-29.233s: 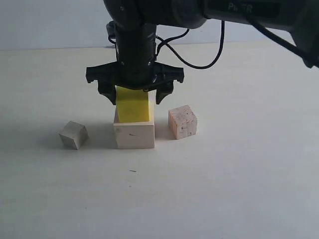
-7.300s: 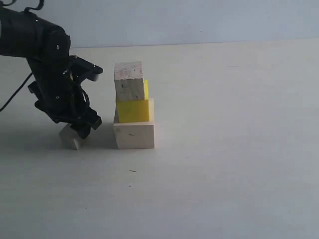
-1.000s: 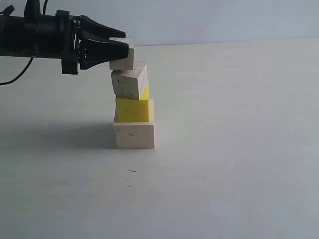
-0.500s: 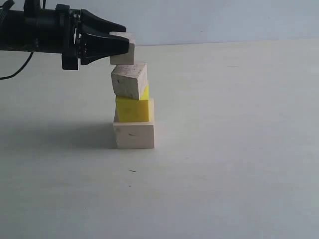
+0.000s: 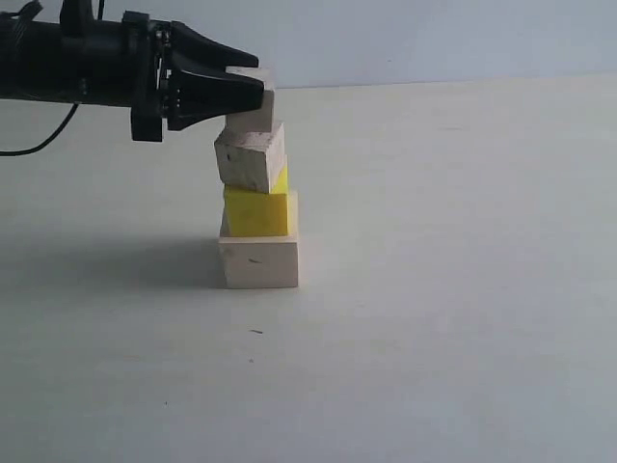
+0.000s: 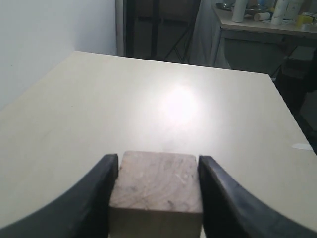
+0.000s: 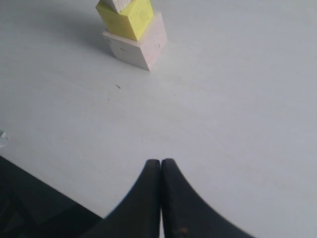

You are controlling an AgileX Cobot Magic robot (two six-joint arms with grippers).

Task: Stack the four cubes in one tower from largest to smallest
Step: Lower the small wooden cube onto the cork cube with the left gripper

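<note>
The tower stands mid-table: a large pale wood cube (image 5: 259, 262) at the bottom, a yellow cube (image 5: 257, 212) on it, and a speckled tan cube (image 5: 250, 157) turned askew on top. My left gripper (image 5: 253, 93) reaches in level from the left, shut on the greyish-white cube (image 5: 257, 108), which sits on or just over the tan cube. In the left wrist view that cube (image 6: 156, 188) fills the gap between both fingers (image 6: 94, 198). My right gripper (image 7: 161, 162) is shut and empty, well back from the pale wood cube (image 7: 136, 43) and the yellow cube (image 7: 128, 16).
The table edge (image 7: 44, 186) runs close beside my right gripper. Another table with bottles (image 6: 257, 12) stands beyond the far edge in the left wrist view.
My left gripper has carried the greyish-white cube a little to the right over the tan cube, rising and then coming back down. The tower itself has not shifted.
</note>
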